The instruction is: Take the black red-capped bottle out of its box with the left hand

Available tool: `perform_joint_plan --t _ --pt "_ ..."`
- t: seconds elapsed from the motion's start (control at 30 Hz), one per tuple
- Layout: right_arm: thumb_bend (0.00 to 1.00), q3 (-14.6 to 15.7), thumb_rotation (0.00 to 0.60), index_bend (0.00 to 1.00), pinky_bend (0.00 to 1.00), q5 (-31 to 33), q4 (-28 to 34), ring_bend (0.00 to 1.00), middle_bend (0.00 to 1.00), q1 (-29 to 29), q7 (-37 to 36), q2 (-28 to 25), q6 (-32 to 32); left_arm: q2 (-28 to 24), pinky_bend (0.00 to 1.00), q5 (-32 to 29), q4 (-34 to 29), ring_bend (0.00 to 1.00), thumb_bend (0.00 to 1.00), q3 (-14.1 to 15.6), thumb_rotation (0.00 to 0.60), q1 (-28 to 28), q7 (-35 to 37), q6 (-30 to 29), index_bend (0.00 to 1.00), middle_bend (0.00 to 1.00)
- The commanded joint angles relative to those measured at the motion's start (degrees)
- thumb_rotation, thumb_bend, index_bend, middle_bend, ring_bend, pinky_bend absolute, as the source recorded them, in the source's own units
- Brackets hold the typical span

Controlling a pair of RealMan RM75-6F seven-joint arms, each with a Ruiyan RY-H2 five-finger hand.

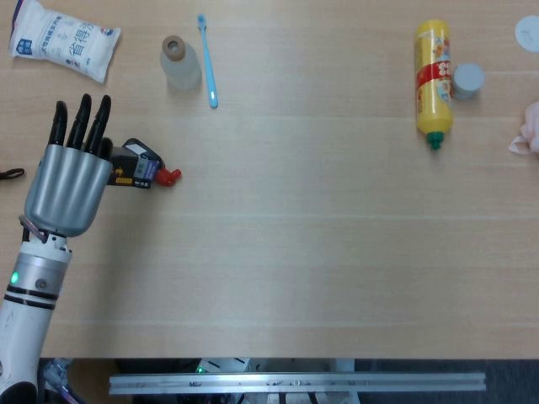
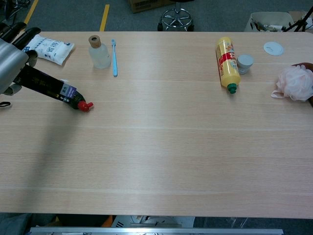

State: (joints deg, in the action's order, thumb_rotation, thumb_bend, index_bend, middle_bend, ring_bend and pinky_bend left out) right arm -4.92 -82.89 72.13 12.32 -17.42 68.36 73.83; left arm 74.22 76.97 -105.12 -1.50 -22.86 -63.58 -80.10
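The left hand (image 1: 69, 178) is gripping the black box around the red-capped bottle (image 2: 58, 89) at the table's (image 1: 295, 252) left edge, holding it tilted with its red cap touching or just above the wood. The box is still on the bottle, so the removal is not done yet. Farther back, a white packet (image 1: 63, 38) and blue toothbrush (image 1: 207, 61) are lying untouched.

Light wooden table (image 2: 161, 147) bearing scattered toiletries.
Lying on it: white packet (image 2: 51, 49), clear corked bottle (image 2: 99, 53), blue toothbrush (image 2: 114, 58), yellow bottle (image 2: 226, 62), small grey jar (image 2: 245, 63), white lid (image 2: 273, 47), pink sponge (image 2: 295, 82).
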Motion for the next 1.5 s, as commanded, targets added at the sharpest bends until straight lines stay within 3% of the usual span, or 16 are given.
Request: perform_joint_plan --t 0.03,0.43,0.53,0.63,0.83,0.97,1.1,1.3,1.5 --pt "0.09 0.0 0.6 0.4 0.35 0.01 0.08 0.17 0.25 -0.01 0.03 -0.02 0.0 0.37 0.16 -2.31 -0.37 0.05 0.17 -0.82 0.6 1.19 7.45 0.88 0.51 0.06" --pt "0.09 0.07 0.6 0.4 0.35 0.15 0.33 0.17 0.25 -0.06 0.41 -0.13 -0.15 2.61 0.16 -7.04 5.8 0.05 0.17 0.46 0.6 3.05 24.66 6.86 0.45 0.06" --pt "0.09 0.03 0.6 0.4 0.35 0.21 0.58 0.17 0.25 -0.09 0.62 -0.29 -0.1 2.72 0.16 -8.23 6.59 0.05 0.17 0.6 0.6 3.18 27.33 8.46 0.35 0.05" --pt "0.09 0.0 0.6 0.4 0.35 0.24 0.8 0.17 0.25 -0.11 0.75 -0.4 -0.06 2.15 0.16 -10.09 6.17 0.05 0.17 0.53 0.6 3.08 28.86 10.21 0.17 0.04" --pt "0.09 0.05 0.6 0.4 0.35 0.24 0.89 0.17 0.25 -0.07 0.76 -0.38 -0.2 1.59 0.16 -9.71 6.24 0.05 0.14 0.32 0.6 3.34 31.92 10.21 0.06 0.03" --pt "0.09 0.0 0.6 0.4 0.35 0.02 1.42 0.17 0.25 -0.18 1.01 -0.71 0.29 1.63 0.16 -6.54 6.82 0.05 0.13 -0.48 0.6 4.52 37.08 7.21 0.06 0.03" --pt "0.09 0.06 0.6 0.4 0.35 -0.42 3.12 0.17 0.25 -0.66 2.34 -1.7 1.56 2.03 0.22 -0.31 9.37 0.08 0.13 -1.48 0.6 6.33 42.45 0.64 0.18 0.08" --pt "0.09 0.66 0.6 0.4 0.35 -0.77 8.39 0.17 0.25 -2.64 7.11 -3.63 4.65 3.16 0.34 10.69 17.19 0.2 0.13 -1.79 0.6 8.38 51.36 -9.52 0.34 0.21" --pt "0.09 1.79 0.6 0.4 0.35 -0.78 15.53 0.17 0.25 -6.33 14.37 -5.13 9.69 1.89 0.37 15.01 22.92 0.22 0.13 -0.58 0.6 9.81 57.67 -12.86 0.37 0.24"
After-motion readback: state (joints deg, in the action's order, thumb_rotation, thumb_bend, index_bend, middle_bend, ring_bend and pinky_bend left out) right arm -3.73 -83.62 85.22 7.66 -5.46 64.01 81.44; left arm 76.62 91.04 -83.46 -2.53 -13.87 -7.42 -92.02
